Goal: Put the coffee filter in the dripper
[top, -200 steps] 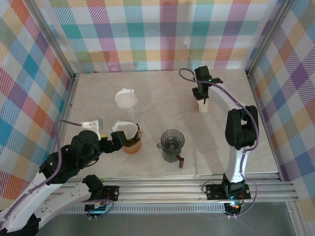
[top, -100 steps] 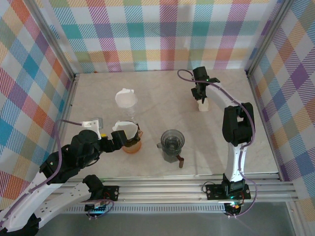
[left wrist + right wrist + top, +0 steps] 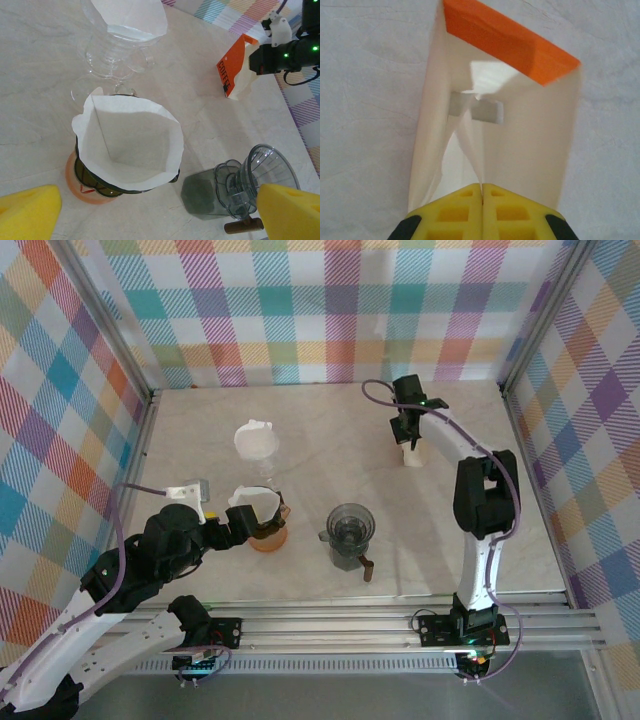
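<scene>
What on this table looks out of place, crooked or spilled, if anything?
Nothing is spilled or broken. The one slightly untidy thing is the paper filter in the orange-based dripper: it sits a bit lopsided, with its seam corner on the left poking up above the rest of its rim.

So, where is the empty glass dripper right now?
In the top view, the empty glass dripper stands near the front middle of the table, just right of the orange dripper, not touching it.

Brightly, evenly lit from above; softly shadowed; faintly glary on the pale table; blurred at near yellow fingertips; sharp elsewhere.
</scene>
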Tool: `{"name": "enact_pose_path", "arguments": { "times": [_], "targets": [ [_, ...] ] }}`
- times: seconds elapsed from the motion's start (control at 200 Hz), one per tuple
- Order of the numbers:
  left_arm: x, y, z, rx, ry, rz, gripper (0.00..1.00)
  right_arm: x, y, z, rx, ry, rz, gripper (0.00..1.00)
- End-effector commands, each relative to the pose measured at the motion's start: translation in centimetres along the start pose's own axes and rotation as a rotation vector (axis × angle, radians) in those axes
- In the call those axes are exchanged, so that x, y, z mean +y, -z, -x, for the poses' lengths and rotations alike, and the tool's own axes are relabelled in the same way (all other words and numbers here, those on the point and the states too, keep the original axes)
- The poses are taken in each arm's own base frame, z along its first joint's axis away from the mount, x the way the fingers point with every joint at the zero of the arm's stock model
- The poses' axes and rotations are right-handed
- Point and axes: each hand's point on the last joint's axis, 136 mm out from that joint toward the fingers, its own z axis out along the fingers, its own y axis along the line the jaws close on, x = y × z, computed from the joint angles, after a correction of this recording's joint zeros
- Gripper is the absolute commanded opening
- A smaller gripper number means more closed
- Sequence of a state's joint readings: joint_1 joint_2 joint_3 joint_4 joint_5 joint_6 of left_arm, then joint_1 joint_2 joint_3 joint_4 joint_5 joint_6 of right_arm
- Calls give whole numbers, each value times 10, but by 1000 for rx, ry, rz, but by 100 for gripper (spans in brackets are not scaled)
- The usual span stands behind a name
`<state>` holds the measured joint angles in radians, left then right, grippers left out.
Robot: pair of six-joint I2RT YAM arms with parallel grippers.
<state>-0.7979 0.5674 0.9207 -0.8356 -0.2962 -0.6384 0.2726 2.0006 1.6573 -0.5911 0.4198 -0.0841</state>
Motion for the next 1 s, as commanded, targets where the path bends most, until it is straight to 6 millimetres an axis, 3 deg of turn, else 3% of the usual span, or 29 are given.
{"name": "enact_pose_path", "arguments": {
  "times": [0.0,0.155,0.275,0.47,0.625,0.79,0.995],
  "targets": [
    [-5,3,1,-8,-1,-32,100,-11,45,1,-43,-102,17,0],
    [-6,8,1,-8,1,-52,100,-11,86,-22,-70,-185,74,0],
    [-7,12,1,-2,-4,-63,100,-2,132,-38,-120,-216,145,0],
    [-7,17,-1,5,-2,-80,100,37,237,-65,-237,-138,340,0],
    [-10,21,0,5,0,-99,100,69,307,-103,-196,-78,577,0],
    [-11,19,-4,18,-2,-109,100,92,342,-140,-14,-34,761,0],
    [-16,14,-8,35,0,-131,100,112,358,-151,152,-26,874,0]
  ]
}}
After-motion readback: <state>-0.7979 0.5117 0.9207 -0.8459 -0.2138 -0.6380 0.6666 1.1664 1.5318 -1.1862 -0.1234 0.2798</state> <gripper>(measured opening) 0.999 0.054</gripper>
